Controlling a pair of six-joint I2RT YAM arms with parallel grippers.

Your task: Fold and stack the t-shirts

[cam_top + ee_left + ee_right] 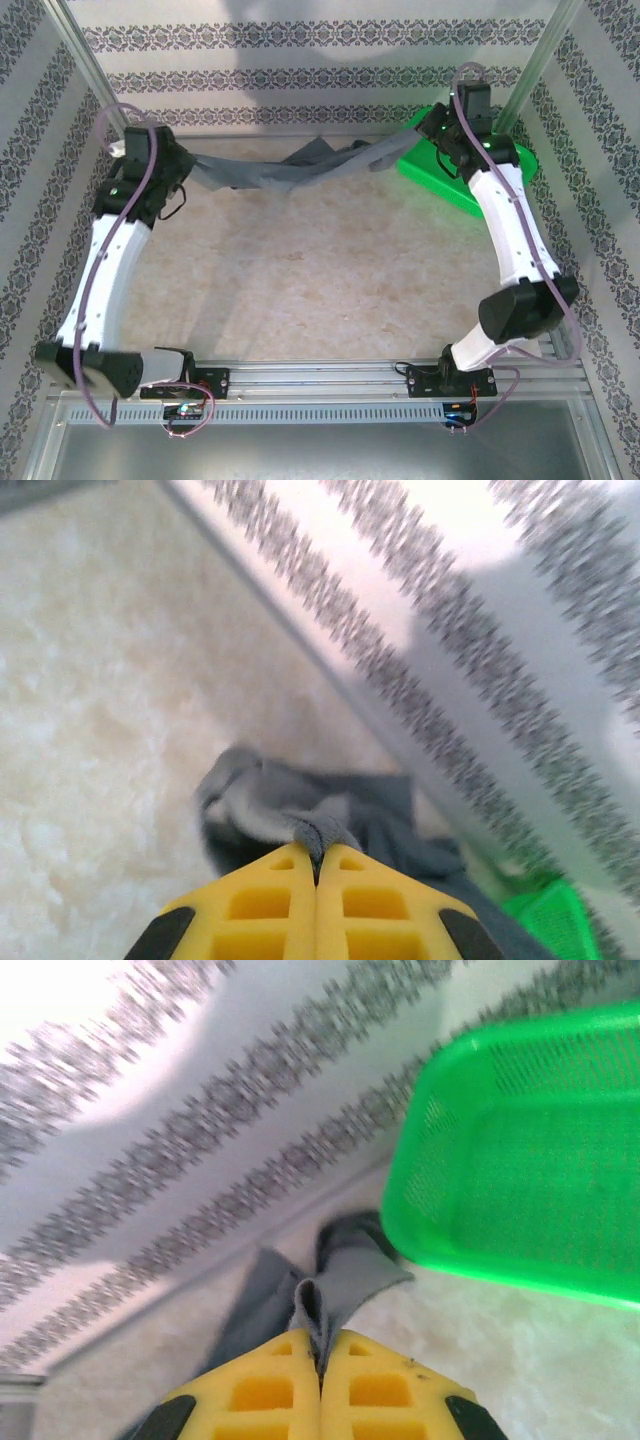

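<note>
Striped patterned wallpaper (320,80) closes three sides; the table (320,270) is pale and mottled.

Hard to read:
- From above, both sets of fingertips are covered by the wrist housings.
- Left wrist view is blurred.
- The green basket (437,172) sits partly behind the right arm from above and is cut off by the frame edge in both wrist views.
- The dark grey t-shirt (280,170) is bunched into a twisted band; collar and sleeves cannot be told apart. Whether its middle touches the table cannot be told.

Position: the t-shirt runs along the far edge of the table, strung between the two arms, its right end reaching the basket.
- The left gripper (317,852) has its yellow fingers pressed together, a fold of grey cloth pinched at the tips.
- The right gripper (320,1345) is likewise closed on a ridge of cloth, with the basket rim just beyond, to the right.

Views: the wrist cameras give the pinch at each tip; the top camera gives the cloth's full span between the arms.
</note>
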